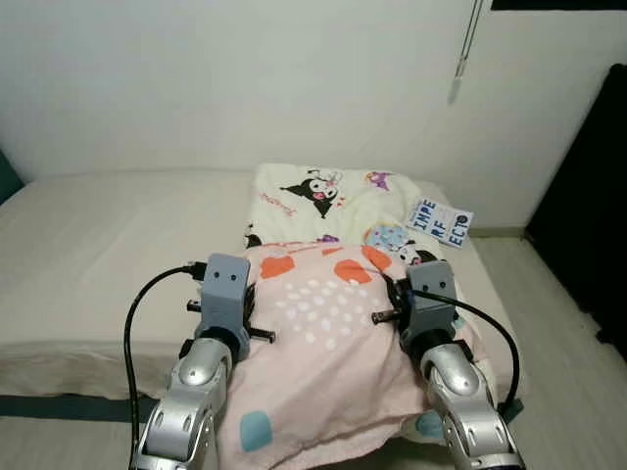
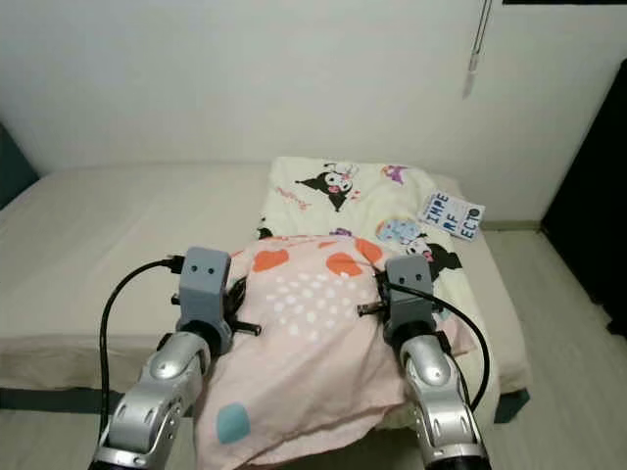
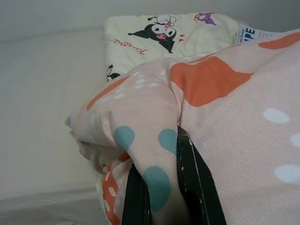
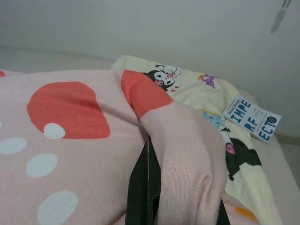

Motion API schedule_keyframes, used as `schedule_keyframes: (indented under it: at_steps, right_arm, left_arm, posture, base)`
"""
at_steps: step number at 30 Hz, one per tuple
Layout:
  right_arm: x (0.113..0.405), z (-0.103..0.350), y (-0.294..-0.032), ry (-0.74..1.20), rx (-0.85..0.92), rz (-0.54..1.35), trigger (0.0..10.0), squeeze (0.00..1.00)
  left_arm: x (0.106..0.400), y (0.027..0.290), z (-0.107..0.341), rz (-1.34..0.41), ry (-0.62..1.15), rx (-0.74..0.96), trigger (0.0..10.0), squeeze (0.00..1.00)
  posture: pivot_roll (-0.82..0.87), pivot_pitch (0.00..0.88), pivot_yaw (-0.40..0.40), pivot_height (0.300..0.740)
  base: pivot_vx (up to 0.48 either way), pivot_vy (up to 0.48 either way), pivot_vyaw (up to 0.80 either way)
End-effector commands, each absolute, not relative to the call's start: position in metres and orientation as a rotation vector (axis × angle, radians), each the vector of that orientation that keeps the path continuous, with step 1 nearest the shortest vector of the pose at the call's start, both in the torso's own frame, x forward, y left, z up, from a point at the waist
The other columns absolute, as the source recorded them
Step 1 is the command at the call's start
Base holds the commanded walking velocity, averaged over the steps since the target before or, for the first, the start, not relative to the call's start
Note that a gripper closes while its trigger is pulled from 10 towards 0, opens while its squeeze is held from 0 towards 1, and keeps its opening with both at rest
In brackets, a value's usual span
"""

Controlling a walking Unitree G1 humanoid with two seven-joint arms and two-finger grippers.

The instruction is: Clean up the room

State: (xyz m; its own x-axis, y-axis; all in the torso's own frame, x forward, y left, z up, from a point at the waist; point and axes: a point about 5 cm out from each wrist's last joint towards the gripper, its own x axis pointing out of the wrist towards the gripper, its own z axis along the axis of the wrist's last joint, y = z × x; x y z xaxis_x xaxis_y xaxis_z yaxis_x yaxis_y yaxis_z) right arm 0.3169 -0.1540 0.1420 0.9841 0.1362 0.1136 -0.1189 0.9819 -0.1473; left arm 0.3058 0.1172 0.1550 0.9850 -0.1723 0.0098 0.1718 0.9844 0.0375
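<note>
Pinching a bunched fold of the pink blanket [image 1: 323,343], the left gripper [image 3: 161,197] has its two black fingers [image 3: 199,187] drawn narrow, with cloth printed in teal and white dots squeezed between them. The right gripper [image 4: 180,197] likewise clamps a thick roll of the same blanket, one dark finger [image 4: 143,187] pressed against the fabric while the other is almost buried under the fold. In the head views both arms reach forward side by side, the blanket stretched between them and draped over the foot of the bed [image 1: 88,255], its lower edge hanging past the mattress and cut off by the frame.

Beyond it, a cream Kuromi-print blanket [image 1: 323,201] lies flat on the mattress, its near edge tucked under the pink one. A small white card [image 1: 439,222] rests at its far corner, blue letters reading "IMPE / RF / ECTO"; the finer print above them is too small to make out. A pull cord [image 1: 460,69] hangs against the wall.
</note>
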Motion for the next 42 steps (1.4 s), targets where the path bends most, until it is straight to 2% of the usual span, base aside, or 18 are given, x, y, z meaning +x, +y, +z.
schedule_keyframes:
  at_steps: [1, 21, 27, 42]
  right_arm:
    - [0.315, 0.151, -0.152, -0.184, -0.116, 0.129, 10.0, 0.0]
    - [0.315, 0.15, -0.151, -0.184, -0.111, 0.136, 10.0, 0.0]
    - [0.315, 0.149, -0.155, -0.205, -0.17, 0.075, 10.0, 0.0]
    - [0.312, 0.145, -0.164, -0.181, -0.142, 0.055, 10.0, 0.0]
  left_arm:
    - [0.304, 0.117, 0.167, -0.181, -0.091, 0.028, 10.0, 0.0]
    - [0.299, 0.118, 0.167, -0.171, -0.098, 0.046, 10.0, 0.0]
    - [0.3, 0.123, 0.162, -0.137, -0.108, 0.106, 10.0, 0.0]
    - [0.298, 0.112, 0.165, -0.202, -0.13, 0.068, 10.0, 0.0]
  posture:
    - [-0.01, 0.113, 0.011, 0.74]
    - [-0.01, 0.113, 0.007, 0.74]
    - [-0.01, 0.112, 0.009, 0.74]
    - [-0.02, 0.113, 0.013, 0.74]
  base:
    - [0.0, 0.0, 0.0]
    - [0.0, 0.0, 0.0]
    - [0.0, 0.0, 0.0]
    - [0.0, 0.0, 0.0]
